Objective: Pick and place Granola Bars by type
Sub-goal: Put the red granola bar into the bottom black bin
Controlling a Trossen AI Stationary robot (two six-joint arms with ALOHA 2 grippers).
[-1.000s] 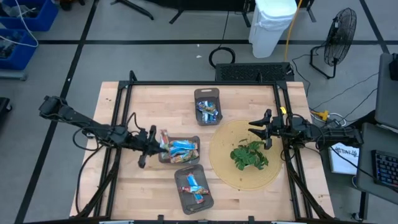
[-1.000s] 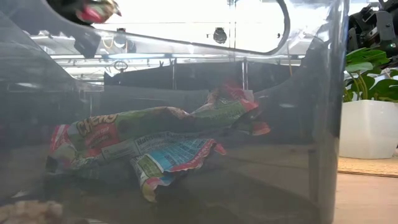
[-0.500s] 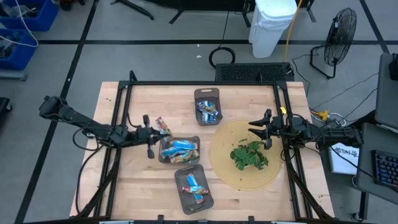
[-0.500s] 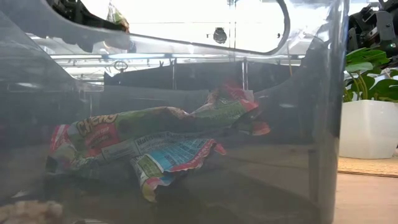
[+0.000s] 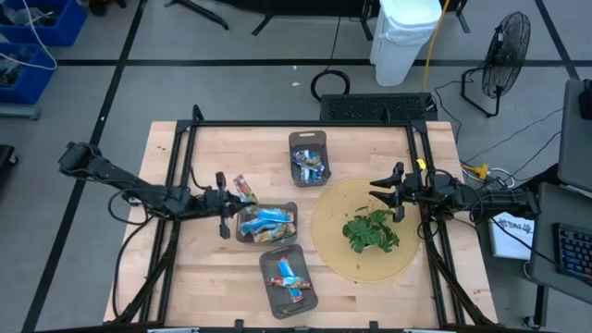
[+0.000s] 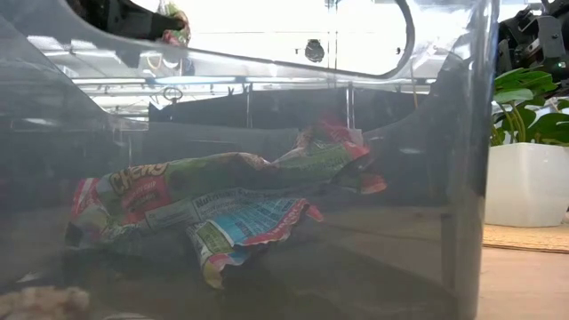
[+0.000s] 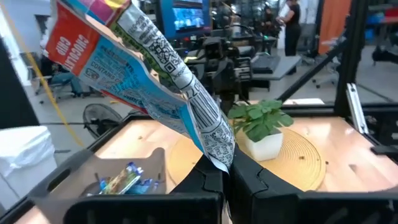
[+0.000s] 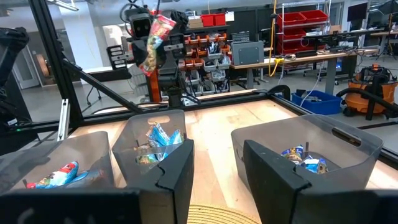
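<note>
I see the pale wooden bench (image 5: 199,277) carrying a round woven mat (image 5: 333,245), where the leafy plant (image 5: 370,229) sits just below my right jaws (image 5: 387,196), which stand spread and empty. Three grey, smooth-walled rectangular trays (image 5: 294,215) hold crinkled, shiny granola bars (image 5: 268,220). My left jaws (image 5: 225,196), beside the middle tray, are pinching one foil bar (image 7: 149,81) by its crimped end; the bar stands up above them.
</note>
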